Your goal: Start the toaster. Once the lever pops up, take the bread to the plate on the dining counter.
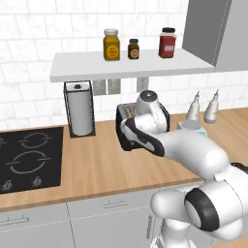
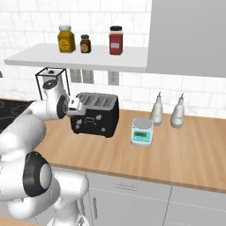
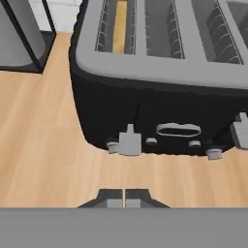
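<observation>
The black toaster (image 3: 160,104) stands on the wooden wall counter (image 1: 97,164), with grey slots on top. A light tan bread slice (image 3: 121,24) sits deep in its leftmost slot. A grey lever (image 3: 130,141) sits low on the toaster's front, and a second lever (image 3: 240,131) is at the right edge. My gripper (image 3: 125,198) is shut with nothing in it, and hovers above and in front of that left lever. In the right base view the gripper (image 2: 76,105) is at the upper left front corner of the toaster (image 2: 95,115). The plate and the dining counter are out of view.
A wire-framed paper towel roll (image 1: 79,110) stands left of the toaster, and a black cooktop (image 1: 29,157) lies further left. A small kitchen scale (image 2: 142,131) and two bottles (image 2: 156,109) stand to the right. A shelf (image 1: 121,65) with jars hangs overhead.
</observation>
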You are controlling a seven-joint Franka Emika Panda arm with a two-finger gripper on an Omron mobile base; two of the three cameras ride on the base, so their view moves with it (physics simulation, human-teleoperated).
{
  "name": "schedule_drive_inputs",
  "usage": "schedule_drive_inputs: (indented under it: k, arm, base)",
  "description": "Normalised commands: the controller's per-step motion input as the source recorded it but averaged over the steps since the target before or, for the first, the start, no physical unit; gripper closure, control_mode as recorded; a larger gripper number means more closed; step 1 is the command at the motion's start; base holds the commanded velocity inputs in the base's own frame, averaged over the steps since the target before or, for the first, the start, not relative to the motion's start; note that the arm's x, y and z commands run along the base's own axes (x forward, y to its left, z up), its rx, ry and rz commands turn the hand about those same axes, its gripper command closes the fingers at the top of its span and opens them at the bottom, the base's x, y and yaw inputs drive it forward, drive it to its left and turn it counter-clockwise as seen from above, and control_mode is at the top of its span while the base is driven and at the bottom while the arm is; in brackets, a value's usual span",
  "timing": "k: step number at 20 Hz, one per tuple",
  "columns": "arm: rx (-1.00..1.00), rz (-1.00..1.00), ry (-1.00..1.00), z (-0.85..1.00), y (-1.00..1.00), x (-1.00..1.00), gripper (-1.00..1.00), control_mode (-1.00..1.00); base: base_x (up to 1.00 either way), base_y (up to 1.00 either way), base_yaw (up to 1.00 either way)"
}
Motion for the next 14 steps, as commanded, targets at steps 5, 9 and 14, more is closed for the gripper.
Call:
schedule_drive_inputs:
  k: [5, 9, 14]
  arm:
    - [0.0, 0.0, -0.1, 1.0, 0.0, -0.29, 1.0, -1.0]
    - [-0.03, -0.04, -0.1, 0.63, 0.21, -0.02, 1.0, -1.0]
    - [-0.05, -0.11, -0.09, 0.14, 0.29, 0.17, -1.0, -1.0]
  base:
    - [0.0, 0.0, 0.0]
    - [0.0, 0.0, 0.0]
    - [0.0, 0.0, 0.0]
